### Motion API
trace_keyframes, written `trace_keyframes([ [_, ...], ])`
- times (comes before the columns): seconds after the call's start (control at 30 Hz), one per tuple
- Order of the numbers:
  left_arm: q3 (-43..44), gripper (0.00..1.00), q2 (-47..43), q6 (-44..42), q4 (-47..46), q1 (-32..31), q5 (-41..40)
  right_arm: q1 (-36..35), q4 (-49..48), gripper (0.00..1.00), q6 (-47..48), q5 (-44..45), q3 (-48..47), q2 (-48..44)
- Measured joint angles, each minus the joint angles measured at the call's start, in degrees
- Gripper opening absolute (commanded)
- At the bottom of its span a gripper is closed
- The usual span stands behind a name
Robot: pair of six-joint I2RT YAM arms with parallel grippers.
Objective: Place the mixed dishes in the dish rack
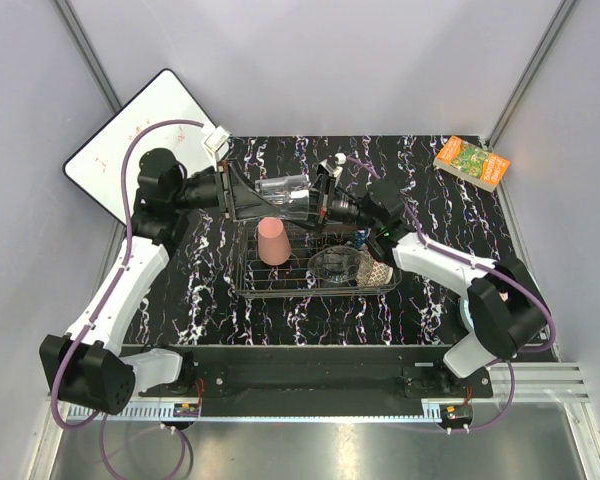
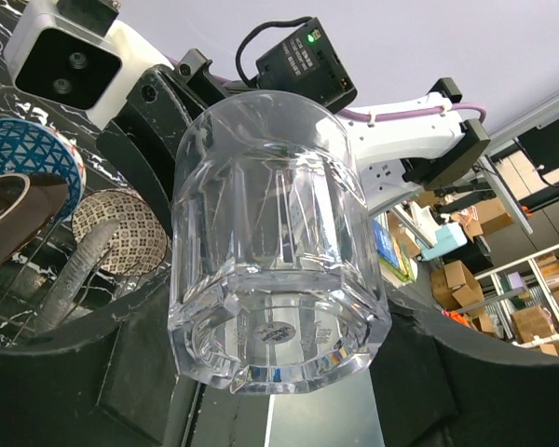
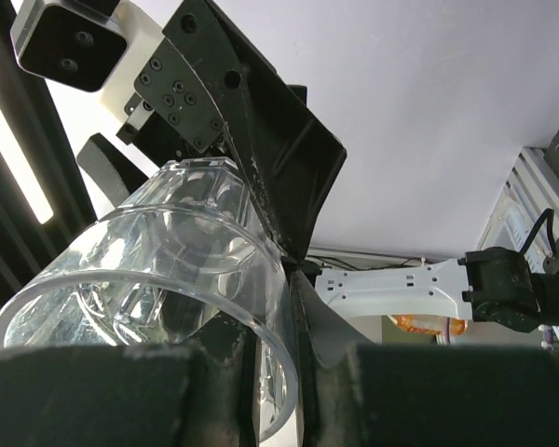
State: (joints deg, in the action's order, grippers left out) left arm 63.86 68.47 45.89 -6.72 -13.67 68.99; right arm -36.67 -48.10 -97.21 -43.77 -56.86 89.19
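Your right jaws clenched on the small clear glass (image 1: 283,192), left jaws flanking it, grip unclear, near the dish rack (image 1: 280,281)

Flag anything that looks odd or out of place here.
The small clear glass hangs sideways in midair by the dish rack, between the fingers of the left gripper, its rim pinched by the right gripper. Nothing looks spilled or broken.

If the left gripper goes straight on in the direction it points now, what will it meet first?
The small clear glass, lying between the fingers of the left gripper. Right behind it is the right gripper, pinching its rim. Exact depth is unclear.
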Motion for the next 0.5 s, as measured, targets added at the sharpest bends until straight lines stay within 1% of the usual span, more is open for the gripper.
trace_keyframes([
  [0.03,0.0,0.18,0.0,-0.1,0.1,0.1,0.0,-0.1,0.0,0.00,0.0,0.2,0.1,0.0],
  [0.1,0.0,0.10,0.0,-0.5,0.8,0.3,0.1,-0.2,-0.1,0.00,0.0,0.3,0.5,0.0],
  [0.17,0.0,0.00,0.0,-0.9,1.7,0.3,0.2,-0.5,-0.7,0.06,-0.2,0.9,1.4,0.0],
  [0.2,0.0,0.00,0.0,-1.2,2.4,0.3,0.2,-0.5,-1.2,0.08,-0.4,1.1,1.9,0.0],
  [0.3,0.0,0.00,0.0,-1.8,3.9,0.3,0.3,-0.8,-2.3,0.30,-1.0,1.7,3.3,-0.3],
  [0.33,0.0,0.00,0.0,-2.0,4.4,0.3,0.5,-0.9,-2.6,0.36,-1.2,2.1,3.9,-0.5],
  [0.43,0.0,0.00,-0.1,-2.0,4.9,0.7,1.4,-1.1,-2.6,0.39,-1.0,2.4,5.9,-1.5],
  [0.5,0.0,0.00,-0.1,-2.0,5.8,1.0,2.0,-1.1,-1.6,0.44,-0.6,2.6,6.7,-2.3],
])
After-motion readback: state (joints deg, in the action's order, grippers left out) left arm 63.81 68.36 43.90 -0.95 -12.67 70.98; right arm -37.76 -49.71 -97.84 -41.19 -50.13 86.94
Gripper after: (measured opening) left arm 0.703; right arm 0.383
